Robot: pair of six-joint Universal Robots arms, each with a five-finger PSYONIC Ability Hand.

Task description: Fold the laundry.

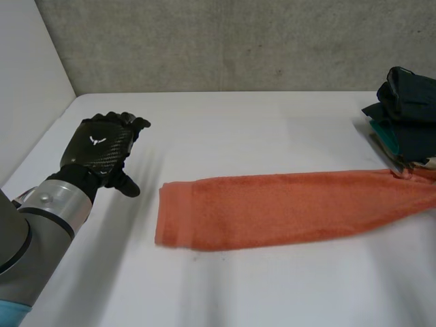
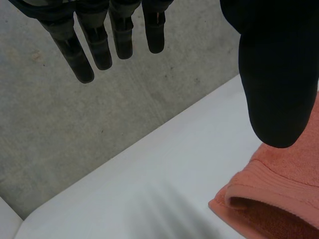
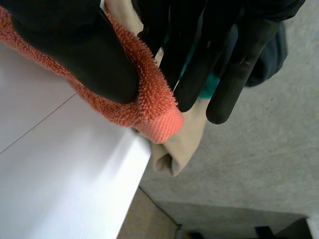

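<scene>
From my station, the left side of the surface (image 1: pixel 259 129) meets a pale side wall (image 1: pixel 27 82), and a grey concrete wall (image 1: pixel 238 41) closes off the back edge. The left robot hand (image 1: pixel 102 146) hovers over that left part, well apart from everything. Its fingers (image 2: pixel 99 45) are straight and spread away from the thumb, with nothing in them. Bare white surface lies all round it, up to the back edge.

To its right begins the orange towel (image 1: pixel 286 208), a long folded band lying flat. Its left end (a rolled hem with a small open fold, as the left wrist view shows) sits near the thumb without touching it. The band stretches across the middle to the right edge of the surface. I have open room both behind it and on the near side.

At the far right a pile of dark clothes (image 1: pixel 409 116) sits by the right edge, and the towel's right end reaches its base. There the right robot hand (image 3: pixel 75 55) is clamped on the towel's end, thumb on one face and fingers (image 3: pixel 234 74) on the other, right at the edge of the surface. A beige cloth (image 3: pixel 184 144) pokes past that edge just beneath.
</scene>
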